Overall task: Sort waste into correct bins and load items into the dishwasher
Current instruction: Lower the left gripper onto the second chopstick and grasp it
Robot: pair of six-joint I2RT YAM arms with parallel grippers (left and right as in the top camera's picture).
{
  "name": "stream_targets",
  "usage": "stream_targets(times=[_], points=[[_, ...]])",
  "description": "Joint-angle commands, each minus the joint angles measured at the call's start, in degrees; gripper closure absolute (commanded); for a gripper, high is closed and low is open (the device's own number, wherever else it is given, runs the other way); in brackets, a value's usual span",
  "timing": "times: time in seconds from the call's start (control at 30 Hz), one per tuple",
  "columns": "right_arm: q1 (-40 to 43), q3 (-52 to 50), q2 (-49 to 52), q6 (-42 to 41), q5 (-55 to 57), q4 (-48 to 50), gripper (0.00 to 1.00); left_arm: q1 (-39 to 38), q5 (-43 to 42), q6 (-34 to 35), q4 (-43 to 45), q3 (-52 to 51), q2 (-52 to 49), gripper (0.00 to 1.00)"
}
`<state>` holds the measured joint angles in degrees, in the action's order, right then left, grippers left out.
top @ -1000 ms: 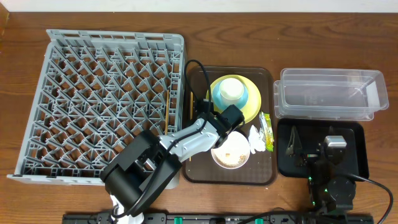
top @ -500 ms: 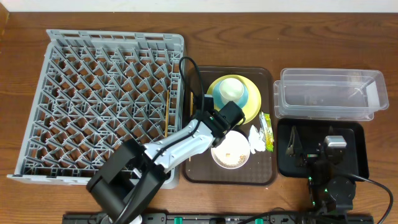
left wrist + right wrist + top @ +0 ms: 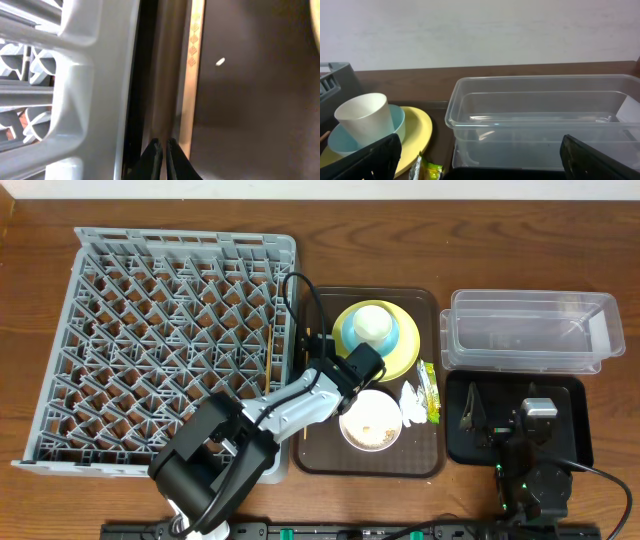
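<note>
Reaching from the near left across to the brown serving tray [image 3: 420, 452], the left arm is holding the left gripper [image 3: 162, 152] low at the tray's left wall. Its fingers are pressing together with nothing between them. A chopstick [image 3: 192, 75] is lying along that wall just right of the tips, and whether they are touching it cannot be told. A pale grain [image 3: 220, 62] is sitting on the tray floor further right. A second chopstick [image 3: 270, 365] is lying on the right part of the grey dish rack [image 3: 185, 240], which is occupying the left of the table.

On the far half of the tray, the yellow plate [image 3: 405, 355] is carrying the light blue bowl [image 3: 392, 338], with the white cup [image 3: 372, 323] standing inside it. Nearer, the white bowl [image 3: 372, 408] is holding food scraps [image 3: 375, 435]. The crumpled napkin [image 3: 412, 402] and the green-yellow sachet [image 3: 430, 390] are lying just right of it.

The right gripper [image 3: 480, 152] is resting over the black tray [image 3: 575, 450] at the near right, with its fingers spreading wide and holding nothing. The clear tub [image 3: 530, 296] is sitting just beyond it, further from the arms.
</note>
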<state>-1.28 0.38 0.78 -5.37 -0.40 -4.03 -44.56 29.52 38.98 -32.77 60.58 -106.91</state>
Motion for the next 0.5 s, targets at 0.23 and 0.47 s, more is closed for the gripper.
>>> stream_targets(times=[0.23, 0.47], points=[[-0.24, -0.07, -0.11, 0.72, -0.02, -0.26, 0.01, 0.17, -2.49, 0.42, 0.79, -0.48, -0.59, 0.92], [-0.24, -0.07, -0.11, 0.72, -0.04, -0.26, 0.01, 0.17, -3.43, 0.76, 0.94, -0.48, -0.59, 0.92]])
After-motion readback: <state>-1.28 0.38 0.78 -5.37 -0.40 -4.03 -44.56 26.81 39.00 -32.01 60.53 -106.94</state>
